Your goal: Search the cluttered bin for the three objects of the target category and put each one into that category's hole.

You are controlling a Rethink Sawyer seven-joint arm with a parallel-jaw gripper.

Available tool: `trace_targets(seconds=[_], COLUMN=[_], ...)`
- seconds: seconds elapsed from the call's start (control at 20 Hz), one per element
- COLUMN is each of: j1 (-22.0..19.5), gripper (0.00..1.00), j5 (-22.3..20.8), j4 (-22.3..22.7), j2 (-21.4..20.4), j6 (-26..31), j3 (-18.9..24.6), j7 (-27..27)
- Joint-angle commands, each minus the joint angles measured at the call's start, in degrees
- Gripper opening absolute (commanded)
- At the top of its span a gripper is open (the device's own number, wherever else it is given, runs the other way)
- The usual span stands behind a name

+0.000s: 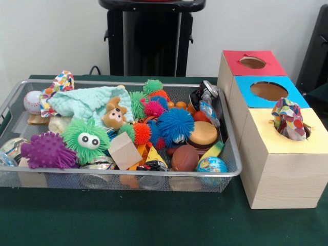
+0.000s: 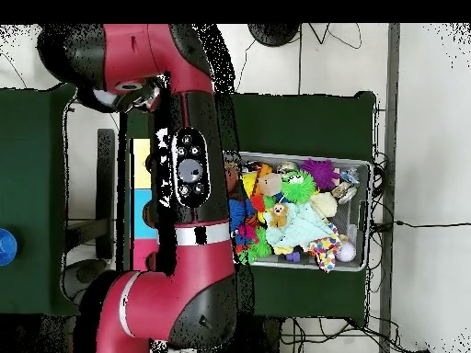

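The wire-mesh bin (image 1: 15, 97) is full of toys. One white cloth piece with multicoloured triangles (image 1: 62, 82) lies at its far left corner, and it also shows in the overhead view (image 2: 324, 250). A second patterned cloth piece (image 1: 288, 119) stands half out of the round hole (image 1: 303, 132) in the yellow top of the nearest wooden box. I see no third piece. The front view shows no gripper. In the overhead view the red arm's end (image 2: 129, 90) hangs past the yellow box (image 2: 140, 154), and the gripper under it is hidden.
A mint-green knitted cloth (image 1: 87, 101) covers the bin's left part, with spiky pom-pom balls (image 1: 175, 125), a baseball (image 1: 32, 101), a wooden block (image 1: 124, 150) and small balls around it. The blue-topped box (image 1: 269, 91) and red-topped box (image 1: 252, 62) stand behind the yellow one.
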Motion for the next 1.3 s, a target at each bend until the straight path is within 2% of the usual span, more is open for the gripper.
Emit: trace_targets(seconds=[0.05,0.2,0.35,0.7,0.95,1.1,1.3], j1=[-1.48,-0.61,-0.43,0.94,0.97,1.71,3.36], gripper=[0.0,0.0,0.0,0.0,0.0,0.0,0.0], j5=[3.33,3.19,2.73,0.84,-0.95,-2.77,-5.05], j4=[6.31,7.26,6.93,9.24,9.62,12.71,21.16], j2=[3.61,3.44,4.19,3.87,3.31,0.85,-4.54], j6=[-1.23,-1.91,-5.81,-6.36,-4.6,-4.08,-5.46], j3=[-4.2,-3.65,-3.52,-0.26,-1.39,0.78,4.49], j7=[-13.24,-11.53,-13.34,-14.17,-20.6,-20.7,-19.58])
